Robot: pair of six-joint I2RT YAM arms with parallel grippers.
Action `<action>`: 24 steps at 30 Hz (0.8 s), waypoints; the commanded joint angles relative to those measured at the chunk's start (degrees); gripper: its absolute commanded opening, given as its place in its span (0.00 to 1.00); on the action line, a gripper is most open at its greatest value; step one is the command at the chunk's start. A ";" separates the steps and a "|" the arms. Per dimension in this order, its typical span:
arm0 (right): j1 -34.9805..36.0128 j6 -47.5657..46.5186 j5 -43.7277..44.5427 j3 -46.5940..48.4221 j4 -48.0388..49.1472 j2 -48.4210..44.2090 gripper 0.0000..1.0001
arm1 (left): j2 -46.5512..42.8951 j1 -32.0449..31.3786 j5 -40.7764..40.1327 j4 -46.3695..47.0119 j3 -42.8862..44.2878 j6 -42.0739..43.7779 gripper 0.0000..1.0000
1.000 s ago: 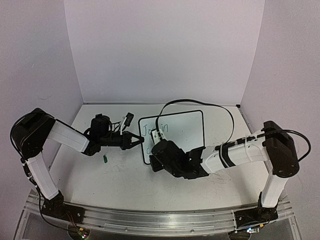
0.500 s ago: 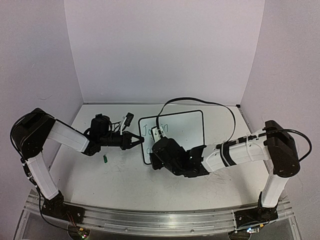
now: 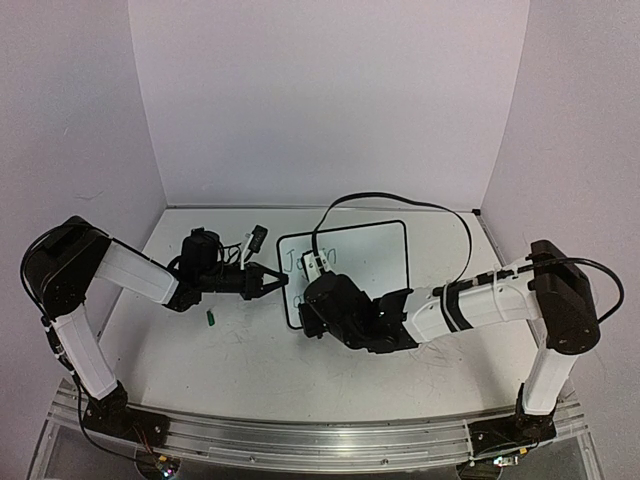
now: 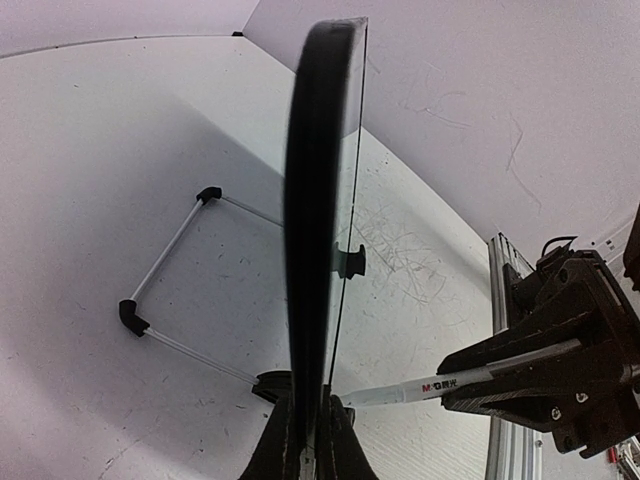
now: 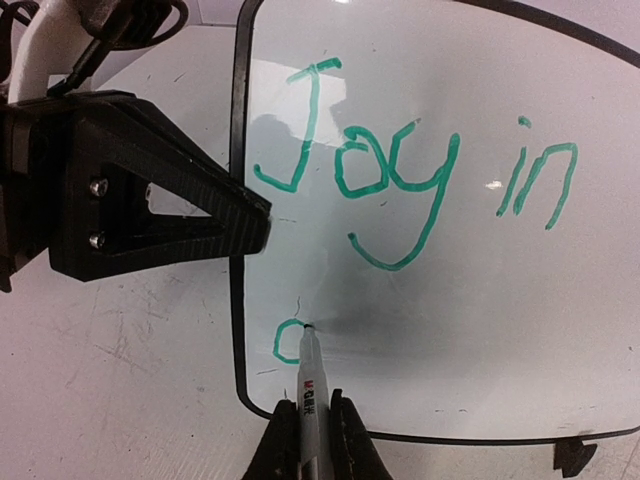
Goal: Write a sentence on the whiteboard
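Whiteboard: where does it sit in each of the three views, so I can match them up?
Top external: whiteboard at centre of frame, seen from above.
Left wrist: edge-on, its dark rim running up mid-frame.
Right wrist: face-on, filling most of the picture.
Shared landmark: left gripper clamped on its left edge.

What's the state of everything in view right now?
whiteboard: propped up, left edge clamped
sentence: "Joy in" written, second line barely started
marker: uncapped, tip touching the whiteboard
left pincer: shut on whiteboard
right pincer: shut on marker
small green piece: lying loose left of whiteboard
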 commanded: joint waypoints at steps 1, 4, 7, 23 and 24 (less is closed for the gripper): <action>-1.73 0.36 2.82 0.85 1.76 -1.59 0.00 | -0.11 -0.76 1.46 1.24 0.97 0.97 0.00; -1.76 1.39 2.02 -0.35 1.40 -1.88 0.00 | -0.14 -0.73 1.39 1.25 0.96 1.06 0.00; -1.75 2.08 1.55 -1.10 1.30 -2.16 0.00 | -0.08 -0.74 1.41 1.24 1.01 1.06 0.00; -1.48 3.93 0.22 -3.43 1.04 -2.16 0.00 | -0.21 -0.73 1.30 1.05 0.94 1.15 0.00; -1.43 3.91 0.06 -3.44 1.05 -2.08 0.00 | -0.21 -0.73 1.30 1.05 0.95 1.15 0.00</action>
